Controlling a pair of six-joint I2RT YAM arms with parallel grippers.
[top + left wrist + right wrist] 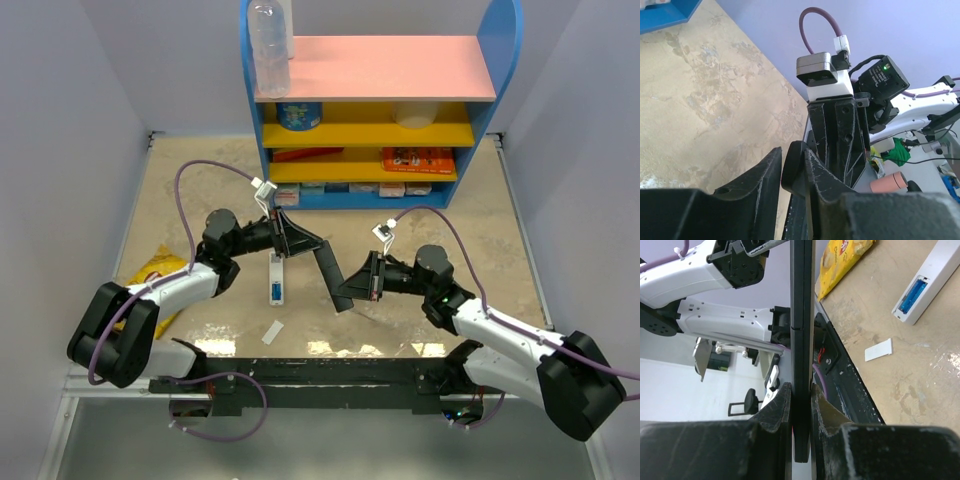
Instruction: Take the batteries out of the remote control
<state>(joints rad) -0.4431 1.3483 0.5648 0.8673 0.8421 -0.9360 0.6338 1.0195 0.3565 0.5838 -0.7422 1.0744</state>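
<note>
A long black remote [326, 266] is held in the air between both grippers. My left gripper [297, 240] is shut on its far end, which shows as a rounded black tip [794, 167] between the fingers. My right gripper [352, 288] is shut on its near end; the wrist view shows it edge-on [801, 330] and clamped between the pads [780, 405]. No cells show in the black remote. A white remote [276, 279] lies on the table with its compartment open and blue batteries [912, 295] inside. Its white cover [272, 332] lies loose nearby [878, 349].
A yellow snack bag [152, 277] lies at the left, also in the right wrist view [842, 262]. A blue shelf unit [375, 100] with a plastic bottle [270, 45] on top stands at the back. The black base rail [320, 375] runs along the near edge.
</note>
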